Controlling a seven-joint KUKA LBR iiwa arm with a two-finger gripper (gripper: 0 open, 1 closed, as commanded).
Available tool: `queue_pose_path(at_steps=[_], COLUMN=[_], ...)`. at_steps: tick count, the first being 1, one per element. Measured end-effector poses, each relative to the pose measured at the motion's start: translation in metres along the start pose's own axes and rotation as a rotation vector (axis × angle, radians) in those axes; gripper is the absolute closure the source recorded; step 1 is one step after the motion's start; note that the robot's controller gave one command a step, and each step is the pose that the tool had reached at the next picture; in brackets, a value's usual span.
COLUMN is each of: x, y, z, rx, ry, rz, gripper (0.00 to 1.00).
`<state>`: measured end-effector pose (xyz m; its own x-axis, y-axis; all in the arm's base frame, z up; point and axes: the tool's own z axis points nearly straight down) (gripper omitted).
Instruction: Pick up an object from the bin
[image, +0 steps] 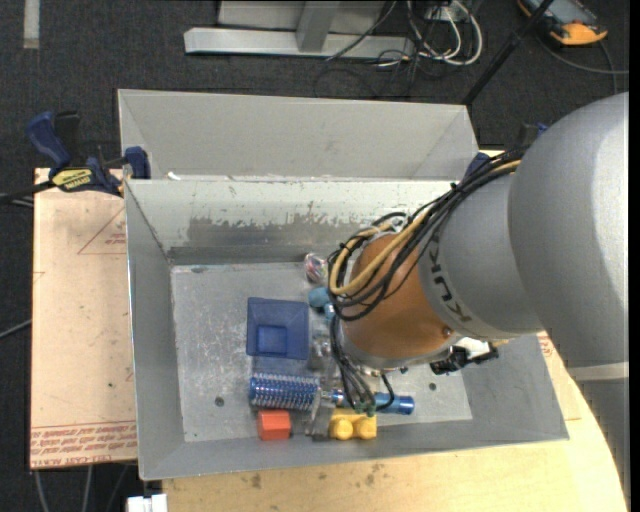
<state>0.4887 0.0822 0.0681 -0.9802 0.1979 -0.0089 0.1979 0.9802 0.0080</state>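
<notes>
The arm (500, 260) enters the grey metal bin (150, 300) from the right, and its orange wrist cover (385, 305) and cables (345, 262) hang over the bin's centre. The tool (326, 380) sits low over the near centre of the floor. Whether it is open or closed cannot be told.

Things nearest the tool:
- Blue bristled brush (283, 390), just left of it.
- Blue square block (277, 328), just beyond the brush.
- Yellow piece (352, 428), just nearer than the tool.
- Blue cylinder (400, 405), to the right of the yellow piece.
- Small orange block (274, 426), at the brush's near edge.
</notes>
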Motion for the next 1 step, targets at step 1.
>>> queue_pose_path(at_steps=[1], x=[-0.0003], y=[0.0003], z=[0.0], rx=[-0.001], ry=[0.0], rz=[0.001], gripper=[0.0])
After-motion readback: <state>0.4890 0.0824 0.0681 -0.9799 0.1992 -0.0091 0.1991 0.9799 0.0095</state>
